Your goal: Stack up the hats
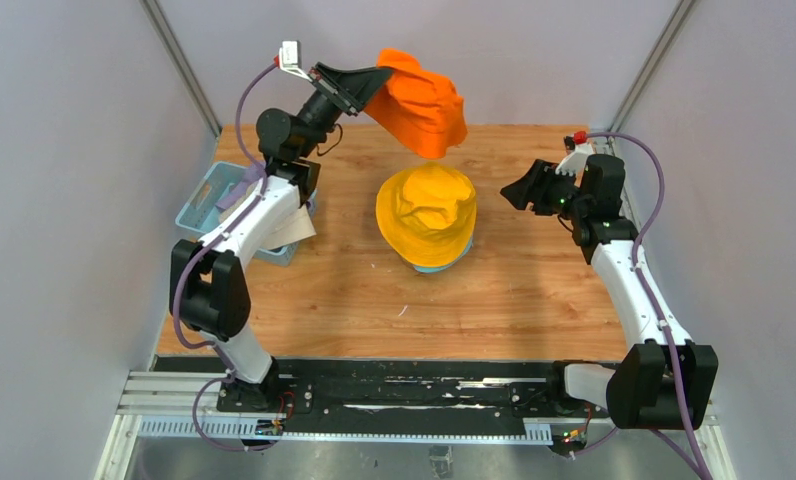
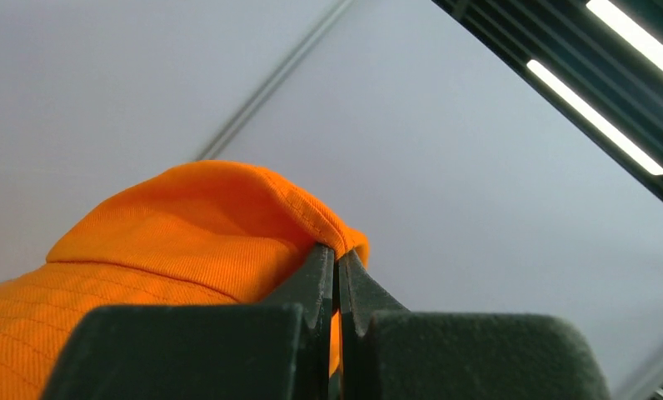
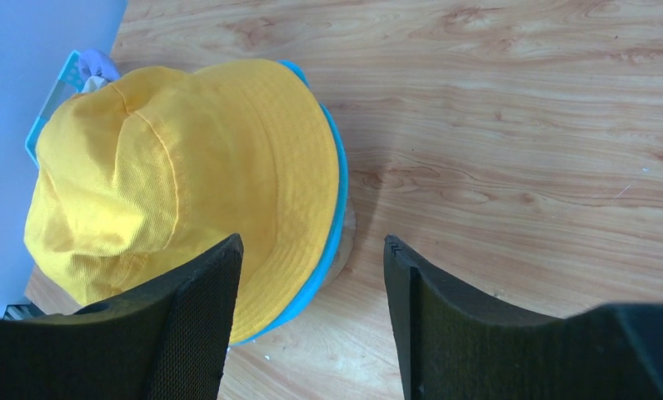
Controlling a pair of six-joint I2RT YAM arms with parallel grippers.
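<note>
Left gripper: clenched on the orange hat. The two dark fingers meet on a fold of the brim, with fabric pinched between them. The arm is raised high near the middle of the table's far side. The hat hangs from the fingers in the air, crown toward the right, touching nothing below. Seen from the left wrist, the orange cloth bulges up to the left of the fingertips, with only wall and ceiling lights behind it.

Right gripper: released, jaws standing well apart and holding nothing. It hovers above the table at the right, pointing left toward the centre. Bare wood shows between its fingers. Its left finger overlaps the near brim of the yellow hat in the wrist view; contact cannot be told.

Centre of table: the yellow hat sits crown up on top of the teal hat, of which only a thin rim shows along the yellow brim. This pair lies just below and in front of the hanging orange hat, and well apart from the right gripper.

Left edge: a light blue basket stands beside the left arm, with pale lavender and beige cloth at it.
</note>
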